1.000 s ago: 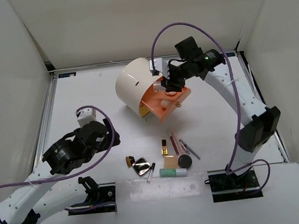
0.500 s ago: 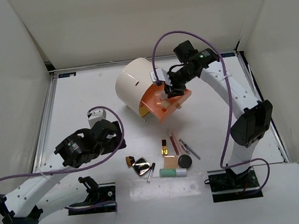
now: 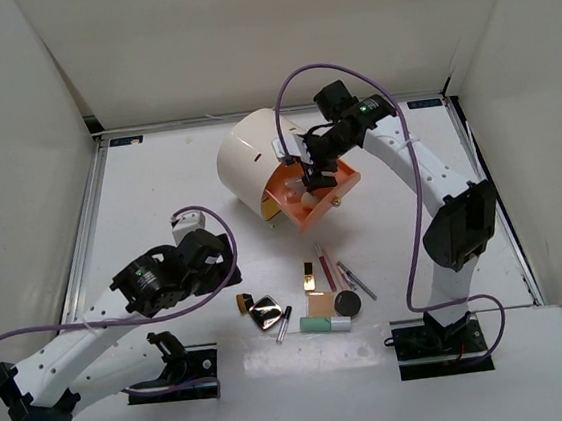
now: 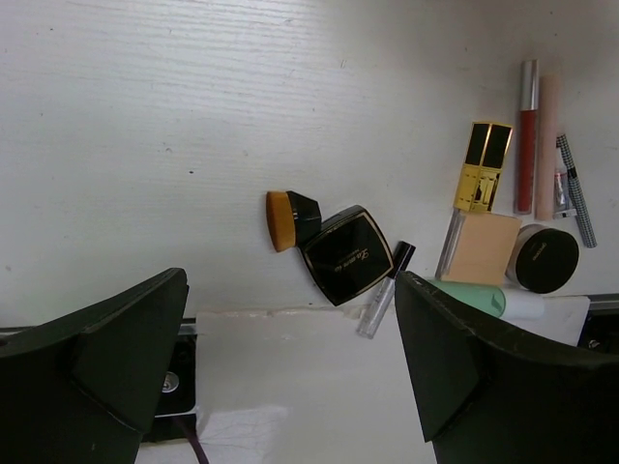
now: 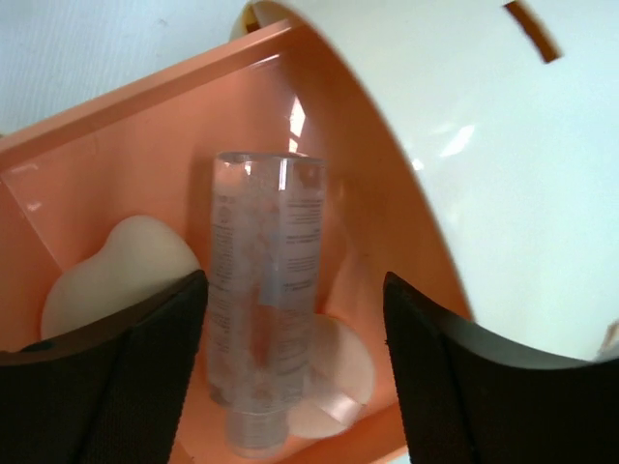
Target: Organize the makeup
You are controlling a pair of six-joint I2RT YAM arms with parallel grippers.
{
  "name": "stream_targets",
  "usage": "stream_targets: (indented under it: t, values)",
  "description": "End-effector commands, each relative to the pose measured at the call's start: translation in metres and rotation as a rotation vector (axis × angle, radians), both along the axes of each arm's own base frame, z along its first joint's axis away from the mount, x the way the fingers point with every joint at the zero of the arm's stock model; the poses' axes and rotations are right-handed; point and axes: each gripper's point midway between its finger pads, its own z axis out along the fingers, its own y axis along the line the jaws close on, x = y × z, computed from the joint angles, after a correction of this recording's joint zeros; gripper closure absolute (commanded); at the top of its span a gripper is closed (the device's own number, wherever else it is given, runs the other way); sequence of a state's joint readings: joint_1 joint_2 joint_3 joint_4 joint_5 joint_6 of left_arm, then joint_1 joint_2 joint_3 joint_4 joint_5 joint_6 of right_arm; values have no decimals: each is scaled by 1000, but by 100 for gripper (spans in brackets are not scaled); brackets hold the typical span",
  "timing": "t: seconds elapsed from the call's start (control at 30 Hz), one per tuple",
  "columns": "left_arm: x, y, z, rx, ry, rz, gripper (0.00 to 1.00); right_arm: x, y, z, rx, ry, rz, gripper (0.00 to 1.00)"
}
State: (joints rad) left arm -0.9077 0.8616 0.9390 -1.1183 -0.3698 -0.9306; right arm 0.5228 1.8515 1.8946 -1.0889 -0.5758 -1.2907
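Note:
Loose makeup lies at the near middle of the table: a black square compact (image 3: 266,313) (image 4: 347,254), an orange-tipped brush (image 4: 288,218), a small clear tube (image 4: 385,290), a mint-green tube (image 3: 323,324), a tan pad (image 4: 483,247), a round black compact (image 3: 347,304) and thin pencils (image 3: 356,280). My left gripper (image 3: 211,260) (image 4: 290,280) is open and empty, above and left of this cluster. My right gripper (image 3: 312,174) (image 5: 292,280) is open over the orange drawer (image 3: 334,193) (image 5: 126,135). A large clear tube (image 5: 266,290) lies there between its fingers, beside a cream sponge (image 5: 111,280) and a round sponge (image 5: 334,387).
The large cream cylindrical box (image 3: 250,158) (image 5: 464,145) lies at the back middle with the orange drawer pulled out toward the right. A gold and black case (image 4: 483,166) and a red gloss tube (image 4: 525,135) lie in the cluster. White walls enclose the table.
My left arm has swung right and forward, toward the makeup cluster. My right gripper has shifted slightly left and lower over the orange drawer.

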Motion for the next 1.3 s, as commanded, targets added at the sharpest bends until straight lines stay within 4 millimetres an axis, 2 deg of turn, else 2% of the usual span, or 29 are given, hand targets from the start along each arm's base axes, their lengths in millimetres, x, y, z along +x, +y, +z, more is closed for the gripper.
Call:
stream_targets:
  t: [0.0, 0.03, 0.07, 0.17, 0.27, 0.3, 0.37, 0.4, 0.43, 0.47, 0.5, 0.53, 0.6, 0.63, 0.7, 0.73, 0.77, 0.8, 0.87, 0.9, 0.97, 1.0, 1.03, 1.07, 1.1, 1.13, 1.2, 1.27]
  values:
    - [-1, -3, -7, 2, 24, 11, 2, -2, 3, 48, 80, -121, 5, 20]
    - [-1, -4, -10, 12, 37, 12, 2, -3, 1, 52, 87, -132, -3, 19]
    - [-4, -5, -15, 16, 56, -1, 2, -9, 1, 69, 115, -170, -3, 17]
    - [-8, -7, -30, 27, 104, 5, 2, -10, -1, 91, 167, -222, -27, 13]
    - [-10, -7, -39, 20, 146, 77, 2, -15, -7, 118, 232, -250, -118, 10]
    - [-9, -8, -41, 19, 153, 93, 2, -7, -9, 142, 301, -294, -205, 9]
    - [-7, -14, -47, 2, 156, 90, 2, 0, -14, 149, 354, -292, -324, 7]
    - [-7, -15, -51, 1, 161, 93, 2, 6, -18, 183, 457, -370, -392, 4]
    - [-7, -16, -56, 12, 163, 71, 2, 16, -30, 191, 500, -354, -553, 1]
    - [-6, -21, -59, 10, 175, 64, 2, 23, -38, 189, 530, -345, -648, 1]
    - [-5, -22, -61, 17, 180, 63, 2, 29, -45, 210, 616, -382, -727, 1]
    - [-5, -23, -62, 26, 187, 64, 2, 32, -66, 222, 682, -375, -887, 1]
    - [-5, -22, -68, 56, 207, 75, 2, 38, -88, 224, 738, -369, -1064, 1]
    - [-5, -22, -70, 62, 213, 77, 2, 39, -107, 225, 771, -351, -1200, 1]
    - [-2, -26, -71, 89, 211, 29, 2, 33, -122, 212, 758, -322, -1291, 1]
    - [1, -27, -71, 108, 197, 2, 6, 30, -128, 205, 760, -300, -1337, 1]
    - [4, -25, -71, 162, 177, -90, 7, 28, -130, 187, 722, -275, -1357, 1]
    - [7, -34, -70, 157, 151, -183, 7, 21, -135, 182, 715, -262, -1374, 1]
    - [12, -35, -71, 188, 97, -298, 3, 14, -136, 161, 678, -218, -1383, 1]
    - [22, -48, -59, 123, 38, -337, 5, 10, -136, 158, 675, -201, -1381, 1]
    - [24, -66, -48, 52, -30, -445, 7, 1, -136, 150, 654, -164, -1380, 1]
    - [29, -73, -40, 11, -65, -445, 5, -2, -138, 147, 644, -152, -1383, 1]
    - [28, -71, -40, 10, -53, -438, 3, -7, -140, 144, 632, -142, -1388, 1]
    - [34, -67, -35, -8, -33, -349, 2, -8, -141, 143, 629, -132, -1398, 1]
    - [28, -49, -52, 68, 60, -273, 2, -10, -143, 141, 625, -125, -1410, 1]
    - [27, -44, -56, 74, 110, -221, 2, -13, -146, 141, 626, -121, -1419, 1]
    - [22, -43, -65, 54, 193, -120, 3, -15, -147, 137, 630, -114, -1431, 1]
    - [8, -45, -84, 102, 277, -83, 4, -18, -150, 139, 655, -115, -1442, 1]
